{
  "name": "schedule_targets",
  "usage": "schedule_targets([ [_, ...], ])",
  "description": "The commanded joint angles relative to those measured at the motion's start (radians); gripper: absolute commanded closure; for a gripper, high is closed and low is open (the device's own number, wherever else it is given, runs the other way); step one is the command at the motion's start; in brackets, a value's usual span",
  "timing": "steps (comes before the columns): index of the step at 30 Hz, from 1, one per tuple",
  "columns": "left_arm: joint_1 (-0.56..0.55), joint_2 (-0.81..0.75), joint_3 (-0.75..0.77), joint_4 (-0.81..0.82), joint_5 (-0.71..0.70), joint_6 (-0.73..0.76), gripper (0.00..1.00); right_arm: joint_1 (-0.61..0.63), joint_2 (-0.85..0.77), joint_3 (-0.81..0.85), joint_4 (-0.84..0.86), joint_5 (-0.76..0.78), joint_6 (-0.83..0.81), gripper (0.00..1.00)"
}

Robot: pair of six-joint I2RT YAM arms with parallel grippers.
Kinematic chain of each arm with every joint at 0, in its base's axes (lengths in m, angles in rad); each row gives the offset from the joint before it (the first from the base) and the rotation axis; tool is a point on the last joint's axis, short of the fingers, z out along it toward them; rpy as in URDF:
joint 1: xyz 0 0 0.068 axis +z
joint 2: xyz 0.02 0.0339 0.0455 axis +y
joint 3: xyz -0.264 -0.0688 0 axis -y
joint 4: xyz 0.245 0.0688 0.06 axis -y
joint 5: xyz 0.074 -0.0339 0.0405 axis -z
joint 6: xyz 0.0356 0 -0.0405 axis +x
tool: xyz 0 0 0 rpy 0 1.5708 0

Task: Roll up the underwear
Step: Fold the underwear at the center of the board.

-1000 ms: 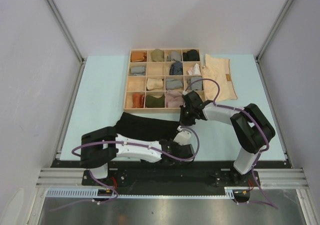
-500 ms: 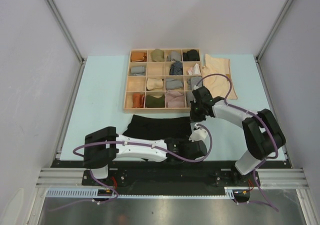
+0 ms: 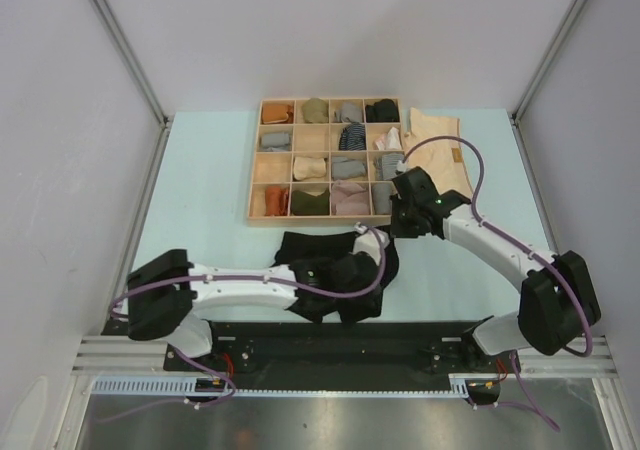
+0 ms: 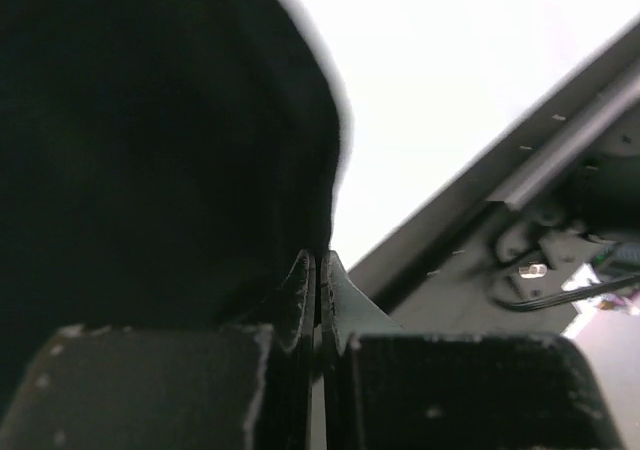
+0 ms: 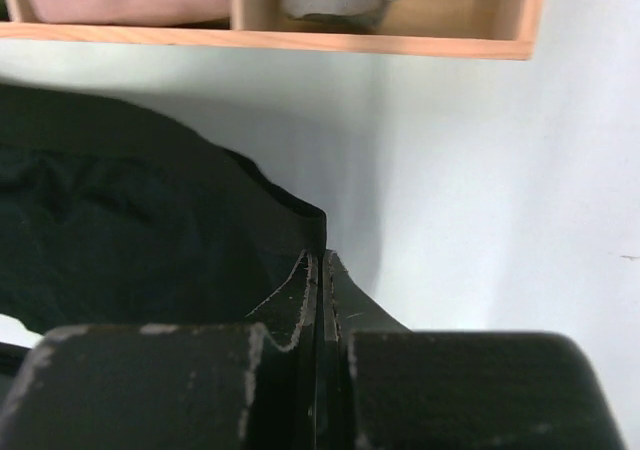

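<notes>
The black underwear (image 3: 318, 257) lies bunched on the pale table just in front of the wooden tray (image 3: 255, 160). My left gripper (image 3: 352, 288) sits low over its near right part, shut on a fold of the black underwear (image 4: 150, 150) that fills the left wrist view. My right gripper (image 3: 393, 233) is at the cloth's far right corner, its jaws shut on the hem of the black underwear (image 5: 150, 230). A pale cream underwear (image 3: 440, 155) with a small tan label lies flat to the right of the tray.
The tray holds rolled cloth bundles in orange, olive, grey, black, striped and cream. Its near wall (image 5: 300, 38) stands just beyond the right gripper. The black base rail (image 4: 520, 180) runs close by the left gripper.
The left gripper has shut on the black cloth and risen. The right gripper has moved right and away. The underwear has shifted right and gathered into a shorter heap.
</notes>
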Motion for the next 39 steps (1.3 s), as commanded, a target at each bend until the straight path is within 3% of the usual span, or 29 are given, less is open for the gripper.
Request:
schedule_targets([
  [1, 0.053, -0.183, -0.173, 0.075, 0.021, -0.081, 1.00, 0.072, 0.045, 0.100, -0.011, 0.076, 0.050, 1.00],
  [9, 0.162, -0.507, -0.434, 0.018, 0.032, -0.128, 1.00, 0.215, 0.208, 0.261, 0.023, 0.122, 0.125, 1.00],
  [19, 0.217, -0.903, -0.632, -0.250, -0.065, -0.257, 1.00, 0.374, 0.427, 0.522, -0.009, 0.226, 0.192, 1.00],
  [27, 0.247, -1.081, -0.672, -0.438, -0.193, -0.363, 1.00, 0.450, 0.628, 0.821, -0.109, 0.287, 0.192, 1.00],
  [39, 0.247, -1.299, -0.710, -0.654, -0.352, -0.509, 1.00, 0.462, 0.679, 0.850, -0.120, 0.292, 0.205, 1.00],
])
